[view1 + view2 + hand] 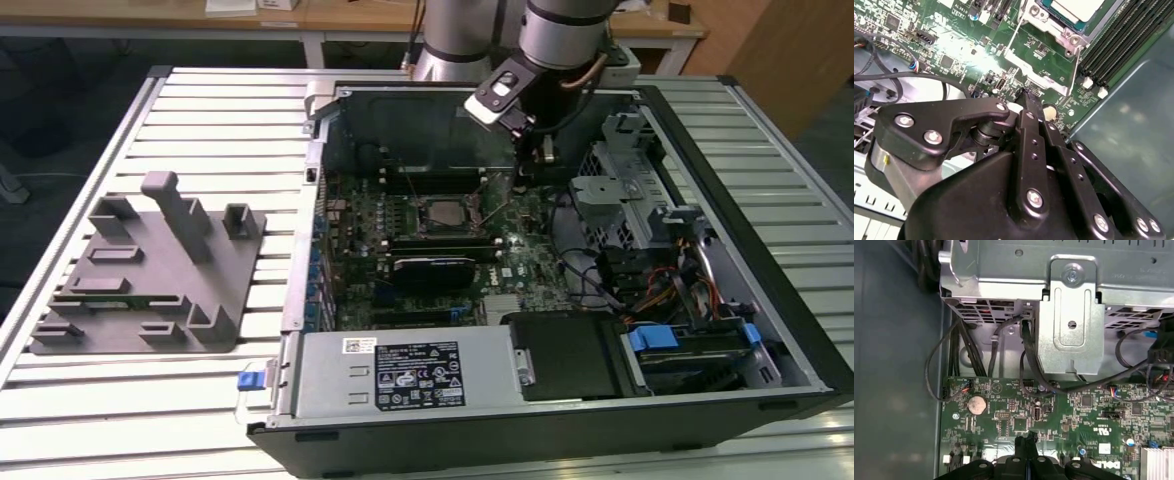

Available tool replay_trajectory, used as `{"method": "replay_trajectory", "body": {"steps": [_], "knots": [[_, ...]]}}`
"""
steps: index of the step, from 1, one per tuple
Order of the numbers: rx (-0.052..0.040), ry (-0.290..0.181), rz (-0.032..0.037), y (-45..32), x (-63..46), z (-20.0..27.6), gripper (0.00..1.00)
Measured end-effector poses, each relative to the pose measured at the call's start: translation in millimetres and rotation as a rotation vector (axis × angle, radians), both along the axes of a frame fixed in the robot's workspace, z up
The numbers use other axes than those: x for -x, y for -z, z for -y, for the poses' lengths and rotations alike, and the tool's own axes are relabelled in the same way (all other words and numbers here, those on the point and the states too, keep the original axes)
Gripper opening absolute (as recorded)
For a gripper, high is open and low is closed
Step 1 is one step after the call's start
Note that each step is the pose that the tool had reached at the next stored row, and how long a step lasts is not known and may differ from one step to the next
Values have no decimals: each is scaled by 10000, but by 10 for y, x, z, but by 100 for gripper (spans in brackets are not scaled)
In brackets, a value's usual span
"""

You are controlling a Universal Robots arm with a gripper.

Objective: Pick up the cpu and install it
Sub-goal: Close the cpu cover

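Gripper (1028, 95) above motherboard (954, 42), near cpu (1074, 7)

**The count, item by item**

One robot arm (567, 30) in play, with one gripper (541, 150) on it. One slatted table (200, 110), and on it one open computer case (561, 430) and one grey tray (134, 290). Inside the case: one green motherboard (521, 250), one cpu (438, 212), one labelled metal box (400, 375). And in the first wrist view, one coin battery (976, 404).

Green motherboard (954, 45), silvery cpu (1076, 7) w/ maybe greenish rim, black gripper (1027, 97), grey fixture tray (147, 290)
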State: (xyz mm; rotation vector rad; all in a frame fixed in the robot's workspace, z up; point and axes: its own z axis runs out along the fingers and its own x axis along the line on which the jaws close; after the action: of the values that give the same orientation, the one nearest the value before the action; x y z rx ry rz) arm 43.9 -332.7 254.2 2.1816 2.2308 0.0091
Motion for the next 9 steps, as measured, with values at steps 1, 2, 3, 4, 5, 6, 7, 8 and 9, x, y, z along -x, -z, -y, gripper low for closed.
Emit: {"method": "replay_trajectory", "body": {"steps": [1,2,3,4,5,6,7,8,9], "knots": [[1,0,-9,18,-2,0,11],[1,1,-18,37,-2,0,11],[1,1,-28,55,-3,0,11],[2,1,-38,73,-3,0,11],[2,1,-46,85,-3,0,11],[4,1,-48,92,-3,0,11],[4,0,-49,94,-3,0,11],[5,0,-49,93,-3,1,11],[6,1,-49,93,-3,1,11]]}}
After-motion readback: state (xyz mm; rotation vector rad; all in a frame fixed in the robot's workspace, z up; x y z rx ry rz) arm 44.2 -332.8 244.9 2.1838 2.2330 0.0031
